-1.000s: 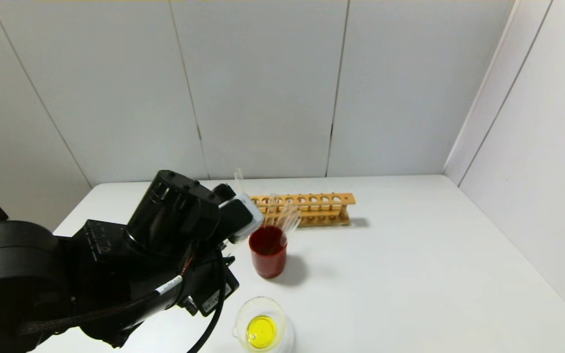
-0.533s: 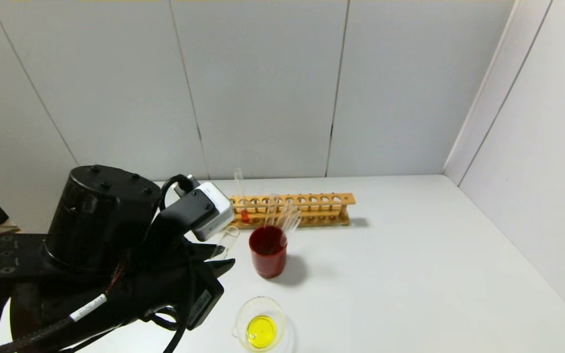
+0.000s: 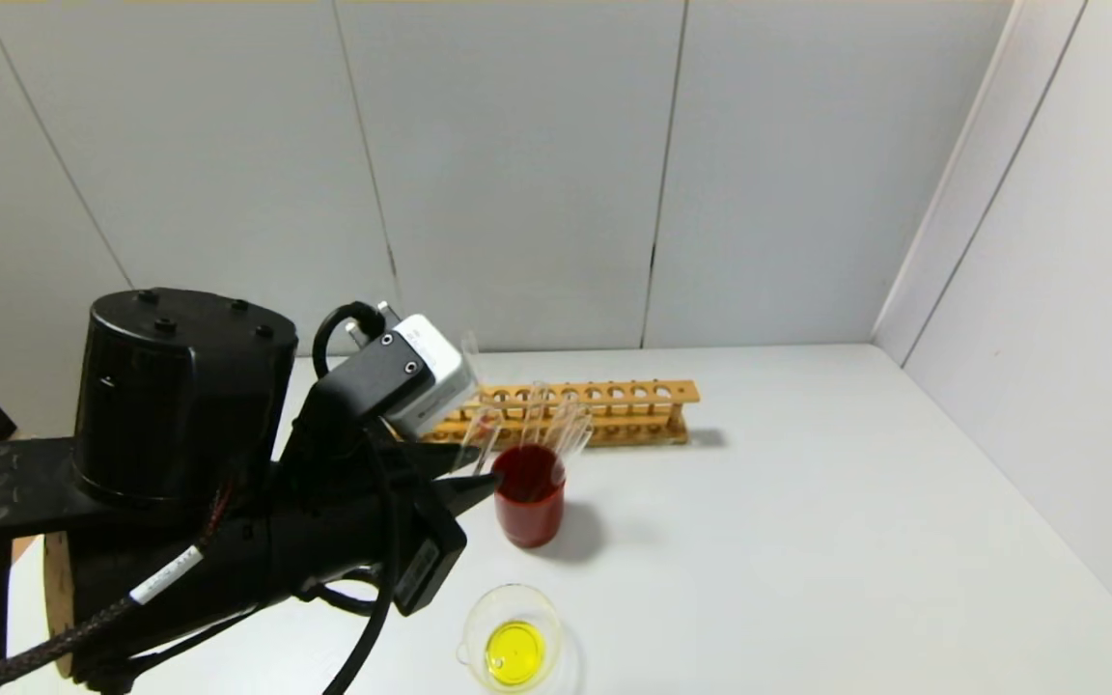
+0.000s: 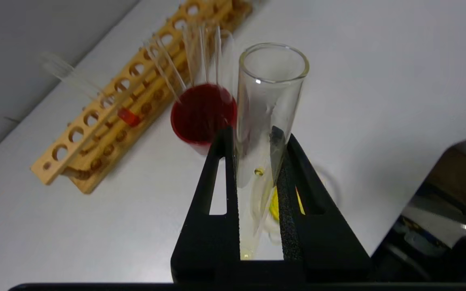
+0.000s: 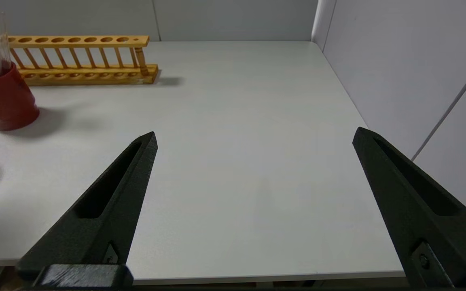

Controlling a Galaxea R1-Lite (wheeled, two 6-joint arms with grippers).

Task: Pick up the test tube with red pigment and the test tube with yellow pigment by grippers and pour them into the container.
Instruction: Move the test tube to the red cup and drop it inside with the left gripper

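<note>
Shifted toward the red cup, left gripper clamps the drained, yellow-streaked test tube with yellow pigment; container of yellow liquid at 6 o'clock; right gripper gapes empty; no legible labels

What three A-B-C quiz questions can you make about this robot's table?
1. Where is the red-liquid tube? A: in the red cup. B: in the wooden rack. C: lying on the table.
2. What colour is the liquid in the glass container? A: yellow. B: blue. C: green.
3. What is the left claw doing? A: open, empty. B: gripping the cup. C: shut on a yellow-stained tube.
Answers: B, its red end sits in the rack; A, a yellow pool shows; C, both fingers press the tube. The right claw is open, idle.
</note>
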